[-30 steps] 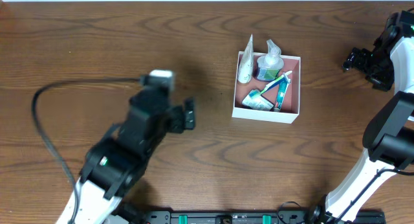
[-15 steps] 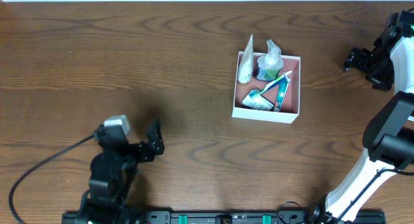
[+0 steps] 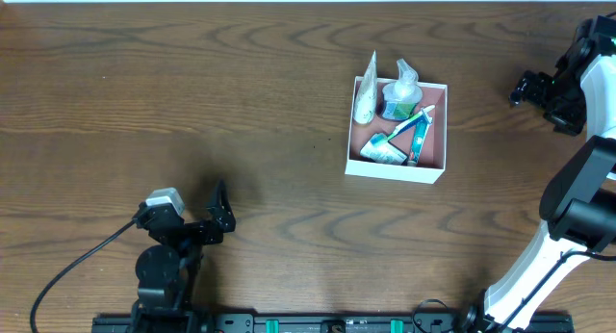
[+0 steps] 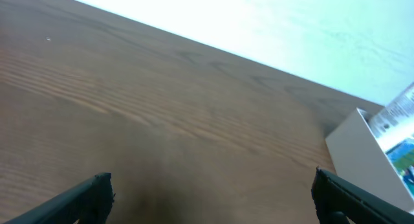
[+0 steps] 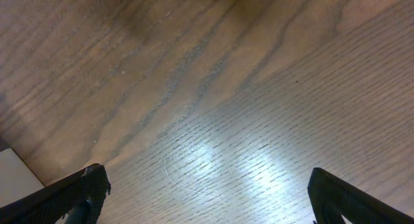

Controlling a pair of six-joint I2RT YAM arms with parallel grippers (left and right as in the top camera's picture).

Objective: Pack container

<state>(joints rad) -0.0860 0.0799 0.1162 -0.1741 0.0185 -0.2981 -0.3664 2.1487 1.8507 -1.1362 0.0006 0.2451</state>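
The container [image 3: 433,169], a square shallow cardboard box with white walls and a pink-brown inside, sits right of the table's middle. It holds several toiletries: a white tube [image 3: 365,94], a small pump bottle [image 3: 400,90], a toothbrush [image 3: 408,126] and a green-and-white packet [image 3: 384,151]. Its white corner shows in the left wrist view [image 4: 362,146]. My left gripper [image 3: 219,216] is open and empty at the front left, far from the box. My right gripper [image 3: 525,88] is open and empty at the far right, over bare wood.
A black cable [image 3: 72,266] loops from the left arm near the front edge. The right arm's white links [image 3: 577,193] rise along the right edge. A white corner [image 5: 16,172] shows at the left of the right wrist view.
My left arm has pulled back from the table's middle left to the front left edge, gripper open and empty throughout. The right arm and the box have not moved.
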